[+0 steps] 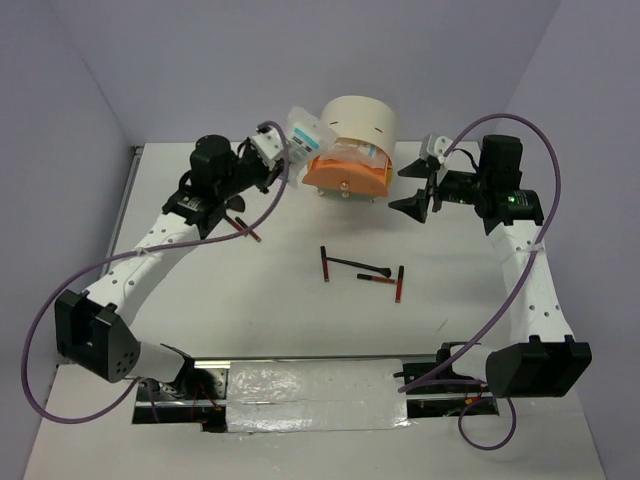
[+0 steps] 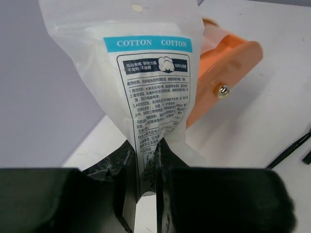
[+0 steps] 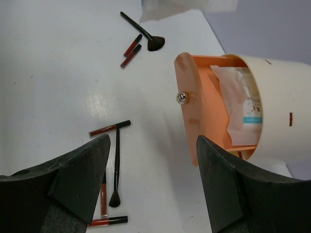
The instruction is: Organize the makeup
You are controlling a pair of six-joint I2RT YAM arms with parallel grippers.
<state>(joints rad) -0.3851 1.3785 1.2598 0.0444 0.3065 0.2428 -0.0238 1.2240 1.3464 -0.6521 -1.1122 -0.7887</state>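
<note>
Drawer organizer (image 1: 360,122) sits far centre on the table (image 1: 280,320), its drawer (image 1: 345,178) pulled out toward the near side. One packet (image 3: 243,104) lies in the drawer. Cotton packet (image 2: 150,73) is up off the table, just left of the organizer, pinched in the left gripper (image 2: 146,160). Right gripper (image 3: 153,165) is right of the drawer, apart from it. In front of the drawer, mid-table: three makeup sticks (image 1: 324,265) and a brush (image 1: 358,266), close together. Further left, by the left arm (image 1: 160,240): second brush (image 3: 143,31), with two sticks (image 3: 132,48) just beside it.
</note>
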